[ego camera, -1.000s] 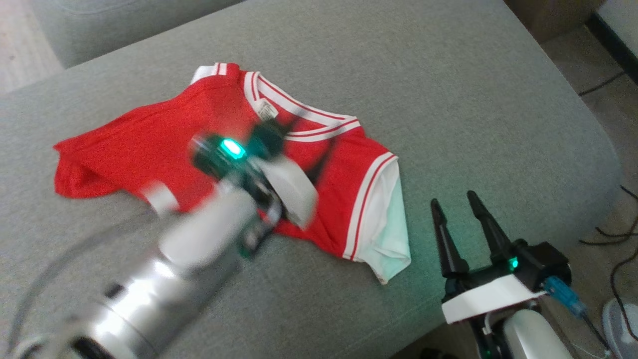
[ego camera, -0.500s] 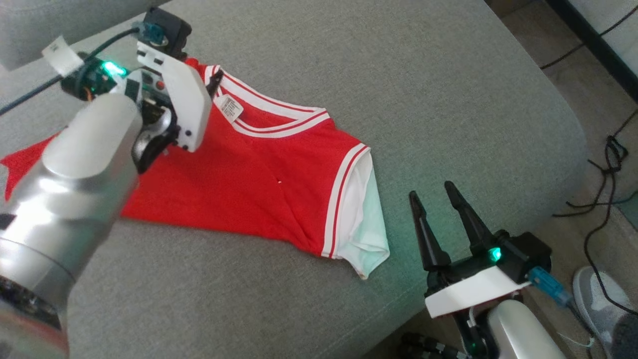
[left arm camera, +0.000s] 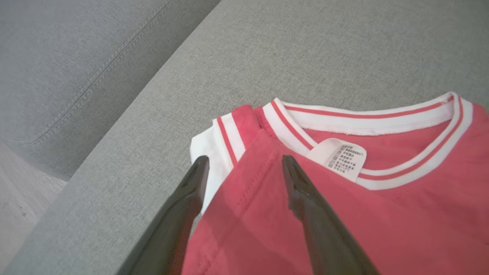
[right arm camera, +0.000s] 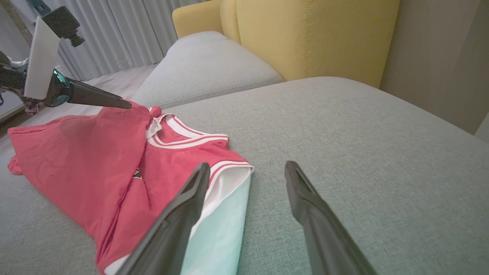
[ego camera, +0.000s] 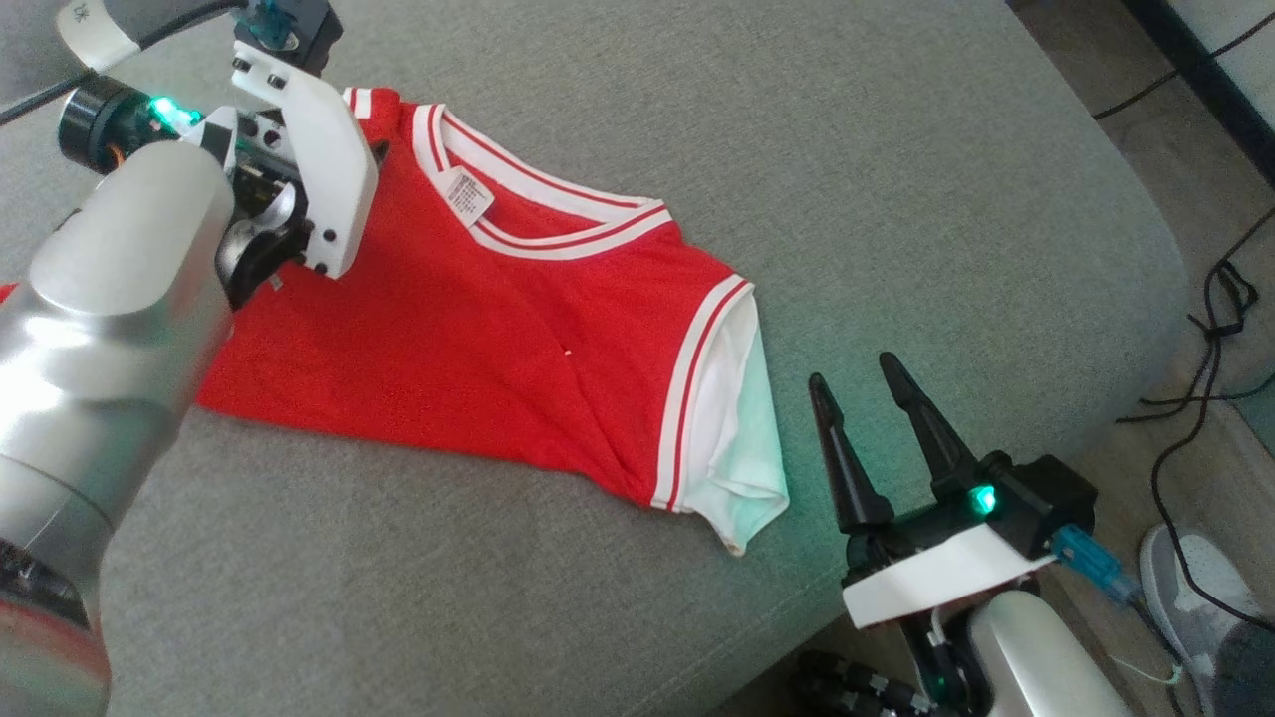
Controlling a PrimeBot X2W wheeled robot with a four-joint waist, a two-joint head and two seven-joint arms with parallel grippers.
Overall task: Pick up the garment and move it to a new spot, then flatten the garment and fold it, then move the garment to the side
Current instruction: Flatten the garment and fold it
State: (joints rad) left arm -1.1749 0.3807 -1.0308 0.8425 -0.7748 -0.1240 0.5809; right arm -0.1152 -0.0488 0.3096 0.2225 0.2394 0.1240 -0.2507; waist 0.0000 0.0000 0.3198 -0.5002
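garment (ego camera: 478,329) on cushion (ego camera: 896,149); left tool (left arm camera: 244,158) spread wide at shoulder

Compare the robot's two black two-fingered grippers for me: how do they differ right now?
The left gripper hangs over the shoulder of the red white-trimmed shirt, by the neck label; the right gripper is over bare grey sofa cushion, beside the white sleeve. The left reaches far across the cushion; the right is near its front edge. Both are open and hold nothing.
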